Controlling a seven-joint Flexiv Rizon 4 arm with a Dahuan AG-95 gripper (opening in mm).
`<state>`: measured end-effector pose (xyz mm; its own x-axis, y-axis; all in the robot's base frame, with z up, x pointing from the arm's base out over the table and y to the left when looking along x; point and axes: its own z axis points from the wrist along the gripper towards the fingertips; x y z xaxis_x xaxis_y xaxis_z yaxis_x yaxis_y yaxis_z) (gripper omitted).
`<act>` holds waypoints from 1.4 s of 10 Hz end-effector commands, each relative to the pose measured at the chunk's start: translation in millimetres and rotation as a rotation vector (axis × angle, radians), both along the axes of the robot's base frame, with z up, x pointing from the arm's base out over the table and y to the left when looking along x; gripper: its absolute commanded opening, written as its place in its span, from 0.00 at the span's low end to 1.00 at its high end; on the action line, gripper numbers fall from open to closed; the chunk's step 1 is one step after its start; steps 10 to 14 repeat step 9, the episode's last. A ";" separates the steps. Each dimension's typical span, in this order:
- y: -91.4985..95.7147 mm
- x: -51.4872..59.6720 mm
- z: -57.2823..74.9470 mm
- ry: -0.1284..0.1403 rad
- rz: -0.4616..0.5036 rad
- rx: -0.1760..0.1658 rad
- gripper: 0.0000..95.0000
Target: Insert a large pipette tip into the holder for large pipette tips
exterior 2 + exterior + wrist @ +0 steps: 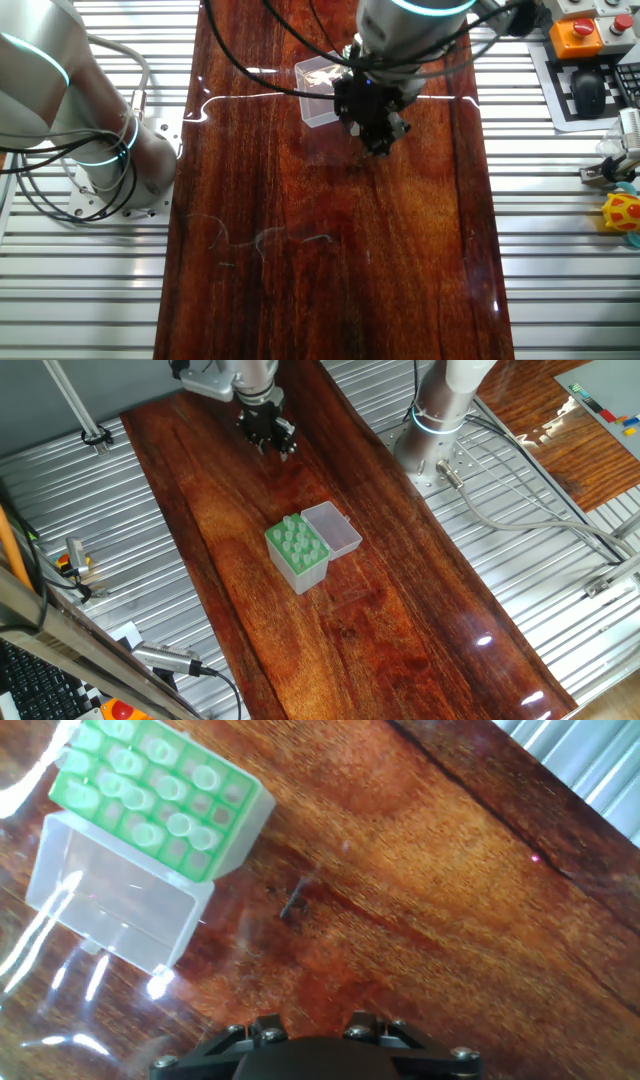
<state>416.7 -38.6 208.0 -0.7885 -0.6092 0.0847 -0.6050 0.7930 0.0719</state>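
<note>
Green plastic stands out on my dark wooden table [420, 610]: the holder [297, 551] sits near the middle of the board in one fixed view, its clear lid [333, 528] swung open and lying flat beside it, touching along the hinge edge. From the hand view I can see the grid on top of the holder [160, 795], with pale tips standing in a good many holes and several holes bare, and the lid [115, 905] lying just below it in the frame. The tip [296, 900] lies loose on the wood, near the holder's corner but apart from it, a faint translucent sliver with a darker mark at one end; it is too thin for me to pick out in either fixed view. My gripper [268, 432] hangs over the far part of the board in one fixed view, well apart from the holder. In the other fixed view the gripper [378, 125] blocks most of the holder, leaving only the lid [320, 92] showing. The fingers are partly apart, though only the black base of the hand shows along the bottom of the hand view.
</note>
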 end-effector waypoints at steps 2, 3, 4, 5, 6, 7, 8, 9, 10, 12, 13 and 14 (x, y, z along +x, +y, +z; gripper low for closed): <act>0.5 -0.5 -0.6 -0.044 -0.091 -0.030 0.40; -7.1 -0.6 -0.1 -0.044 -0.084 -0.032 0.40; -20.4 0.7 -0.8 -0.044 -0.077 -0.023 0.20; -35.1 3.5 -1.4 -0.044 -0.052 -0.014 0.20; -54.1 7.2 -2.2 -0.044 -0.020 0.005 0.20; -65.1 8.2 -3.3 -0.043 -0.004 0.006 0.20; -68.6 7.3 -4.6 -0.044 -0.001 0.005 0.20; -68.6 7.3 -4.6 -0.044 -0.001 0.005 0.40; -68.6 7.3 -4.6 -0.044 -0.001 0.005 0.40; -68.6 7.3 -4.6 -0.044 -0.001 0.005 0.40; -68.6 7.3 -4.6 -0.044 -0.001 0.005 0.40; -68.6 7.3 -4.6 -0.044 -0.001 0.005 0.40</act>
